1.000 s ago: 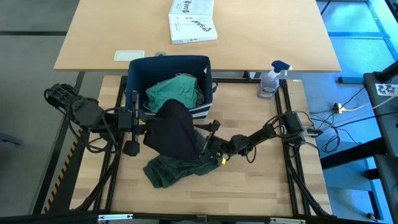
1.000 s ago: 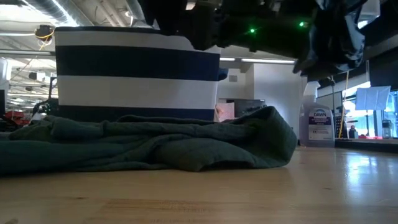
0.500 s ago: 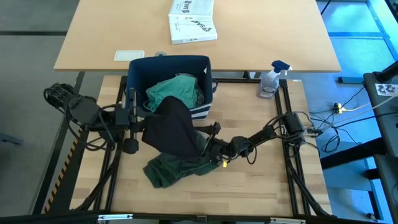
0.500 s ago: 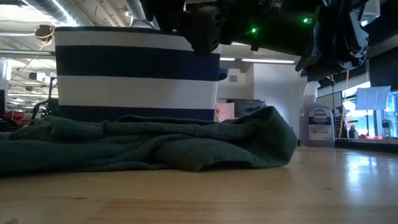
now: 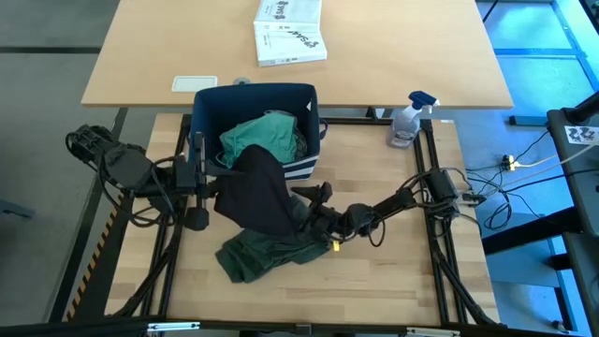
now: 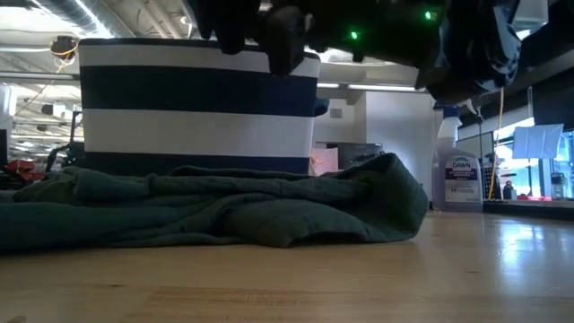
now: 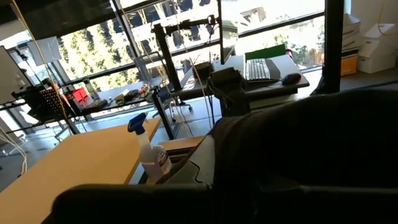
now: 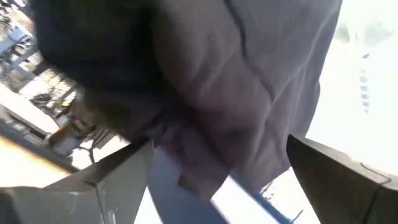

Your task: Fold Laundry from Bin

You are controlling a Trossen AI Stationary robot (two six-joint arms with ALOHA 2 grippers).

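**High view: black T-shirt held up in front of the striped bin**

Nearest the bin (image 5: 304,168), an olive-green piece (image 5: 257,255) lies crumpled on the table (image 5: 393,271). Just before the bin, the left gripper (image 5: 221,183) is clenched on the black T-shirt (image 5: 257,197); the right gripper (image 5: 314,211), jaws spread wide, reaches its hem. A teal piece (image 5: 262,136) lies in the bin. Beside it stands a spray bottle (image 6: 460,179) labelled "DAWN".
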